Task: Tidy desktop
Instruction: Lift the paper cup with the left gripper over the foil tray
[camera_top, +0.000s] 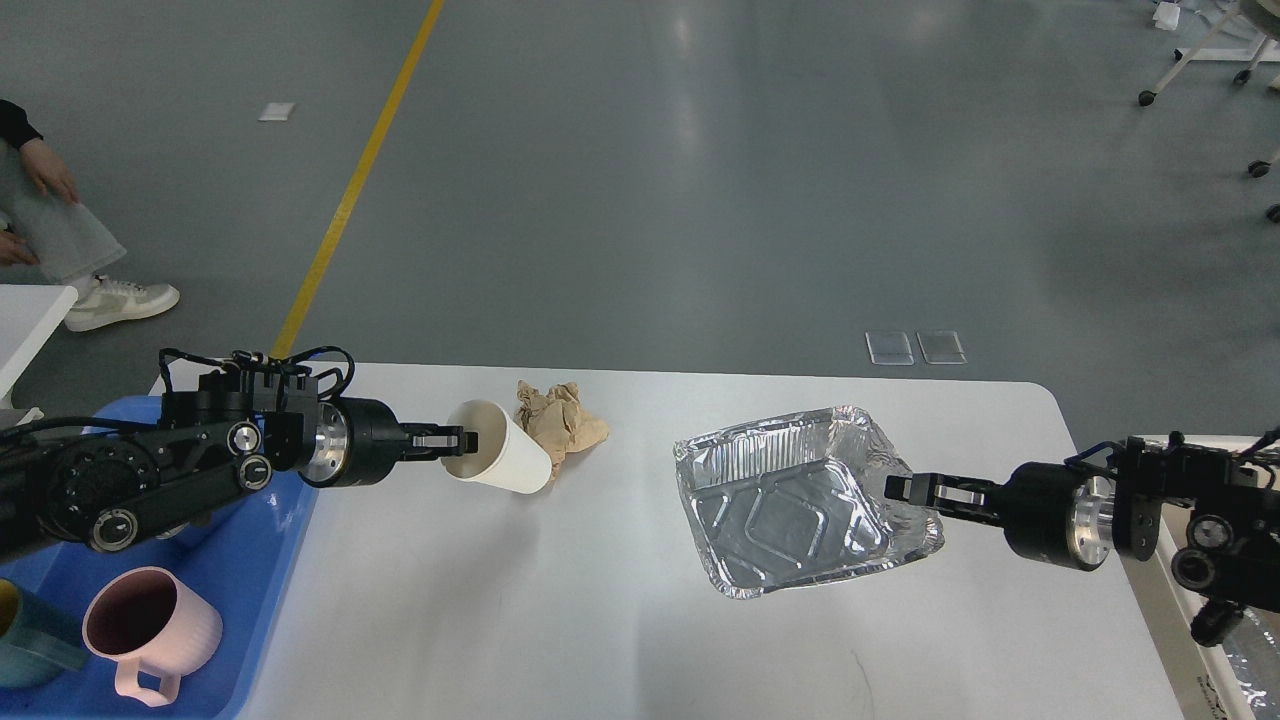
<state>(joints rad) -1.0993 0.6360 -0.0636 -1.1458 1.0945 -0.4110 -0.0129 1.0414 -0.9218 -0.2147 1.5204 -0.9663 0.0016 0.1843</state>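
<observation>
The white desktop (600, 620) fills the lower half of the head view. My left gripper (462, 441) is shut on the rim of a white paper cup (500, 459) and holds it lifted and tipped, mouth toward the arm. A crumpled brown paper (560, 424) lies just behind the cup. A silver foil tray (790, 500) is tilted at centre right. My right gripper (900, 489) is shut on the foil tray's right rim.
A blue plastic tray (270, 590) sits at the desktop's left edge with a pink mug (155, 630) and a teal mug (25, 640) in it. A person's legs (60, 240) are at far left. A smaller white table (25, 320) stands at left.
</observation>
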